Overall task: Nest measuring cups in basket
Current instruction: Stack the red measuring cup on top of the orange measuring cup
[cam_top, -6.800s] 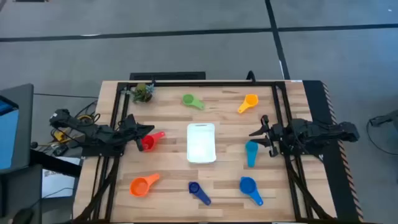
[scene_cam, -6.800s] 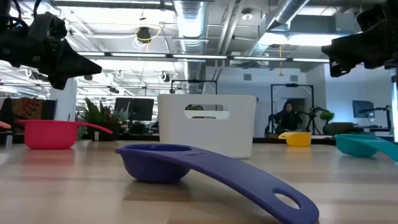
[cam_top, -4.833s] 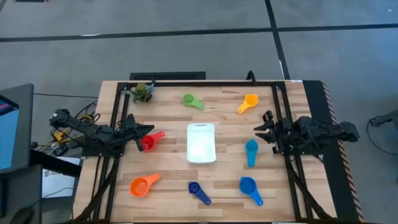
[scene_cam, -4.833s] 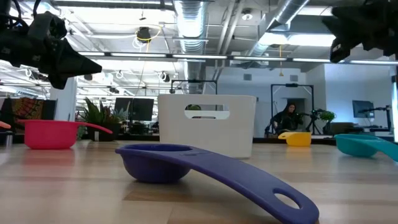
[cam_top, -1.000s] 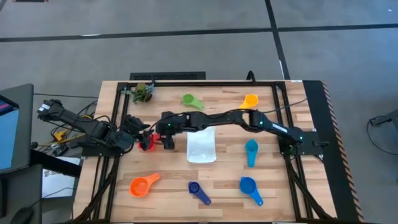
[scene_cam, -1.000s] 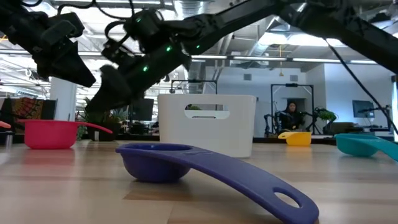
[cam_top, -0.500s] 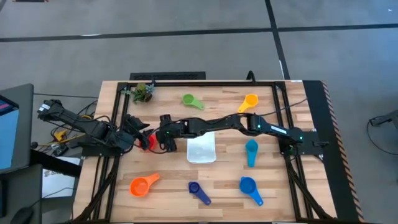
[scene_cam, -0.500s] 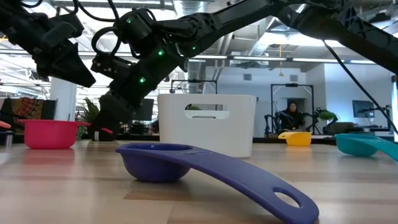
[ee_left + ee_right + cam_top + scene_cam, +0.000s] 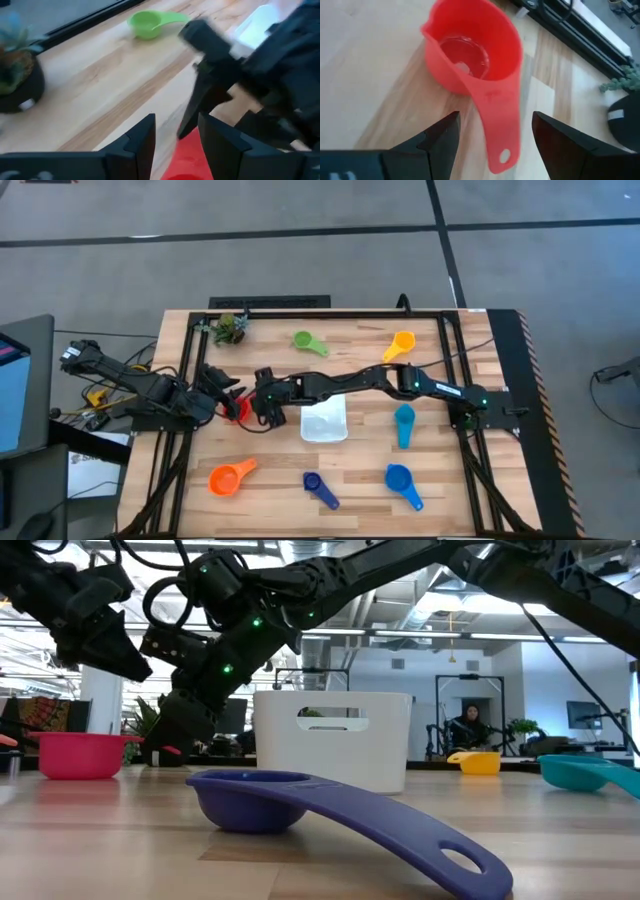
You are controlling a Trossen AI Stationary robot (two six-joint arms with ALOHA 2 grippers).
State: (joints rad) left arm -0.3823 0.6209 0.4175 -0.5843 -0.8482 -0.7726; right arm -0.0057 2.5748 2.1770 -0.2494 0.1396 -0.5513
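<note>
The red measuring cup (image 9: 472, 47) sits upright on the table's left half, its handle (image 9: 496, 131) pointing toward the basket. My right arm reaches across the table. My right gripper (image 9: 495, 119) hangs open over that handle, one finger on each side, touching nothing. Just left of the cup, my left gripper (image 9: 176, 131) is open and holds nothing. The white basket (image 9: 324, 420) stands at the table's middle. Green (image 9: 310, 342), yellow-orange (image 9: 398, 345), teal (image 9: 404, 425), blue (image 9: 402, 483), dark blue (image 9: 320, 490) and orange (image 9: 230, 477) cups lie around it.
A small potted plant (image 9: 230, 330) stands at the far left corner. Black frame rails (image 9: 185, 380) run along the table's left, far and right sides. My right arm (image 9: 380, 380) spans the table above the basket's far end.
My right gripper has moved a long way toward the table's left edge and down, closing in on the red cup's handle. It has stayed open. The cups and the basket have not moved.
</note>
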